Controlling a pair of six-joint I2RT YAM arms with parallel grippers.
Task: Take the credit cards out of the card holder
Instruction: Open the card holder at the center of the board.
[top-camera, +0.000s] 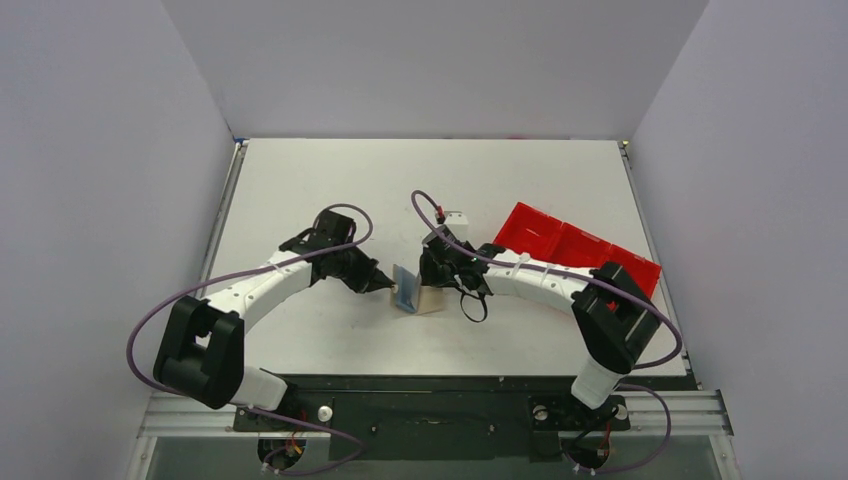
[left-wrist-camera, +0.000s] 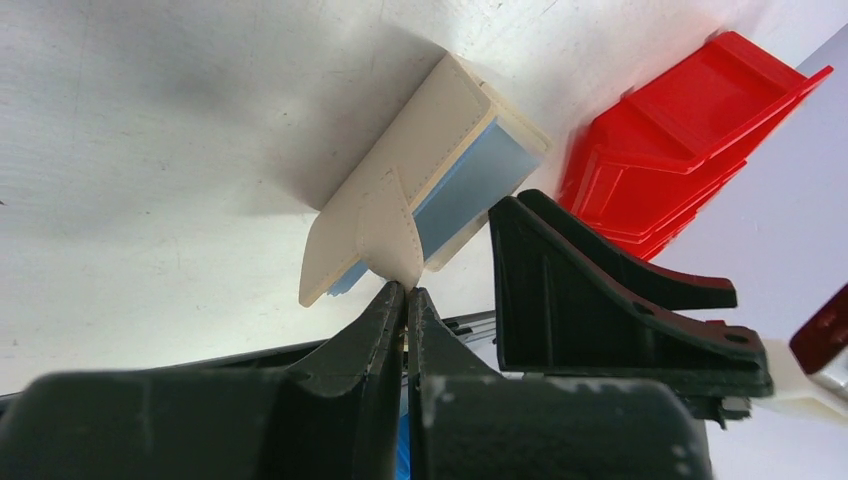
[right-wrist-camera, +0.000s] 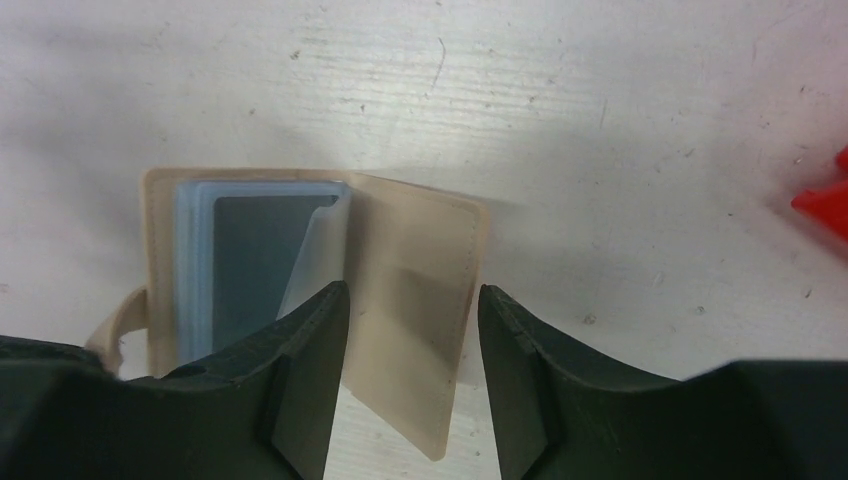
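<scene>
**One holder, open, cards inside**

One holder (top-camera: 425, 300) sits open at the middle of the table (top-camera: 300, 180), between the two grippers. The cards (right-wrist-camera: 250, 265) are in its left half. I see a light blue one and a grey one, but the exact number I cannot tell. One red tray (top-camera: 575, 243) stands to the right. The left gripper (left-wrist-camera: 405, 292) reaches in low from the left, clenched on the holder's strap. The right gripper (right-wrist-camera: 413, 375) points down over the right flap, its jaws apart, one on each side.
</scene>
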